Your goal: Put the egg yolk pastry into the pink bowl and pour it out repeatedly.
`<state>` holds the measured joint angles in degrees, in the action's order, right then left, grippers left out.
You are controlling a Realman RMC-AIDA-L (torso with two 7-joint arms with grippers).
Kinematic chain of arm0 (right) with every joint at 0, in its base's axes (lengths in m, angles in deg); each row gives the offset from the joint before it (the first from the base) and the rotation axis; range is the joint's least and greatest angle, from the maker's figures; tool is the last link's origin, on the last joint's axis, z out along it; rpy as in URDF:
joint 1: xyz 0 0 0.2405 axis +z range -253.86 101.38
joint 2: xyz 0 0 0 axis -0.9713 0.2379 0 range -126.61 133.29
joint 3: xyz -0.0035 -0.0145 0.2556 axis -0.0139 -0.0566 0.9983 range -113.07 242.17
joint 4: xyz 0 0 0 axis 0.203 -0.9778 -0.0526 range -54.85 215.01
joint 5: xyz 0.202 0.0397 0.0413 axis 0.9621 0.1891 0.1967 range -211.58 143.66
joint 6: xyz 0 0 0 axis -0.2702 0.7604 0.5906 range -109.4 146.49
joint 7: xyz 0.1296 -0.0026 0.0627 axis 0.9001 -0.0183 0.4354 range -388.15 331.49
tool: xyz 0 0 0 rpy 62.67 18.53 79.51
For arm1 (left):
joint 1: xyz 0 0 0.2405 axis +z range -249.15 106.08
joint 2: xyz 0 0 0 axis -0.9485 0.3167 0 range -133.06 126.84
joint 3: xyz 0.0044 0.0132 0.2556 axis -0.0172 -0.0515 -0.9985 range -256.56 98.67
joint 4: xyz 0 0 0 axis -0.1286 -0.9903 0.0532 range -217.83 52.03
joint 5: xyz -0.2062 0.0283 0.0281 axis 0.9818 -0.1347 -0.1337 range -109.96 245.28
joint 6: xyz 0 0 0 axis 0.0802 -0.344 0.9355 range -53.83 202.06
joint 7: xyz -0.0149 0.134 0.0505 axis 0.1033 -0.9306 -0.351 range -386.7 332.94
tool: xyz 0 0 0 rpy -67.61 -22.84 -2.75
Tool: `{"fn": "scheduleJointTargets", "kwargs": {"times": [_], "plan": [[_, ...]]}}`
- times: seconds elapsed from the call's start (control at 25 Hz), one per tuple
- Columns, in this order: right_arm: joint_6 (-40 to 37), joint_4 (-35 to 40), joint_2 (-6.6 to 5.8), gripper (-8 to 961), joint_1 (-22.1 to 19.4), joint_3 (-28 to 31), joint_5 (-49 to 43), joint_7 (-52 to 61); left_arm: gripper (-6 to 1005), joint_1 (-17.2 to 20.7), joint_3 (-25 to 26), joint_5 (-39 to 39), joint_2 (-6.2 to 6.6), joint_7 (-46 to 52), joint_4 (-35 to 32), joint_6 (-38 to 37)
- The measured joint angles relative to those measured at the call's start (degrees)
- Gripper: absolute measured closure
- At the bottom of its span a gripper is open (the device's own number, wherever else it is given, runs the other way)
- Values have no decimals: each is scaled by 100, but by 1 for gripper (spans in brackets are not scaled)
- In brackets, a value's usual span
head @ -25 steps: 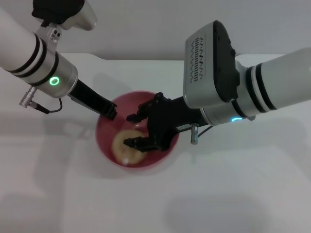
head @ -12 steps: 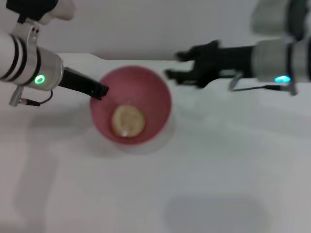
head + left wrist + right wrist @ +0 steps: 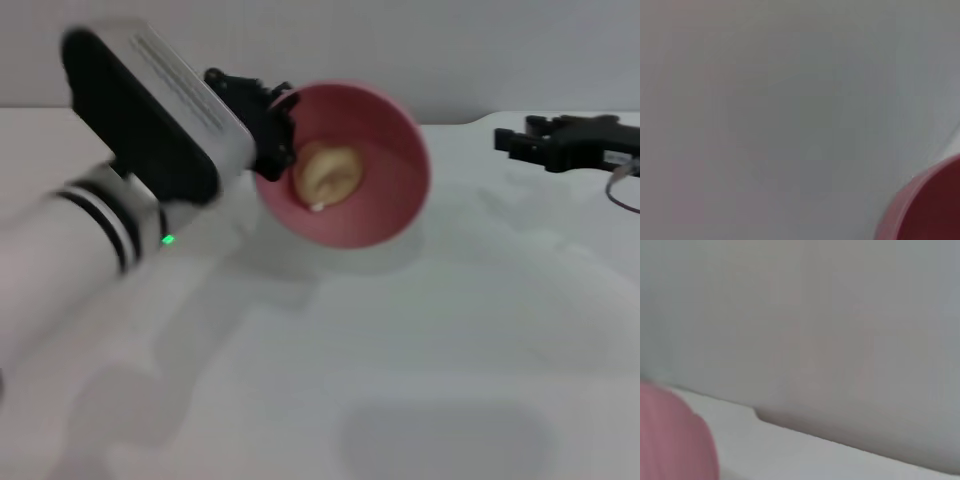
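1. Since half a second ago: pink bowl (image 3: 345, 165) went from upright just above the worktop (image 3: 400, 350) to lifted and tipped, mouth facing the head camera; right arm pulled back to the right edge.
2. Left tool (image 3: 272, 128) is clamped on the bowl's rim at the bowl's left side; dark fingers (image 3: 280, 140) pinch the edge; left arm runs diagonally from lower left.
3. One egg yolk pastry (image 3: 327, 172) sits inside the tilted bowl, against the inner wall left of centre; it has not fallen out.
4. One bowl only; its shadow lies on the worktop under it.
5. Right tool (image 3: 515, 136) sits far right, well apart from the bowl, above the worktop and holding nothing; two dark finger tips show with a narrow gap between them.
6. Left wrist view: only a slice of the bowl rim (image 3: 920, 210) in one corner; rest is plain grey.
7. Right wrist view: pink bowl edge (image 3: 675, 440) in one corner, worktop strip (image 3: 815, 460) and wall; no fingers visible.
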<state>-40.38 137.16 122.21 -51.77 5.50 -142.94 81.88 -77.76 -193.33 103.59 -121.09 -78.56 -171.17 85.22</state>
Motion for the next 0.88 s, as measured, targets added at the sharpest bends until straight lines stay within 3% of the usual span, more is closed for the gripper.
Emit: {"fn": "scheduleJointTargets", "kwargs": {"times": [0.28, 0.48, 0.64, 0.88], "plan": [[-40, -76, -9, 416, -250, 155, 254, -39, 999, -236, -1489, -645, -65, -1232, 1961, -3696], [-61, -78, -11, 410, -298, 131, 258, -43, 1000, -902, -2721, 24, -112, -3196, 3594, -6379], [-62, -81, -13, 406, -305, 114, 260, -47, 1000, -1246, -3197, 919, -113, -4158, 3926, -6792], [-65, -88, -14, 399, -270, 97, 264, -89, 1000, -1297, -3181, 1302, -111, -4087, 3883, -6787]]}}
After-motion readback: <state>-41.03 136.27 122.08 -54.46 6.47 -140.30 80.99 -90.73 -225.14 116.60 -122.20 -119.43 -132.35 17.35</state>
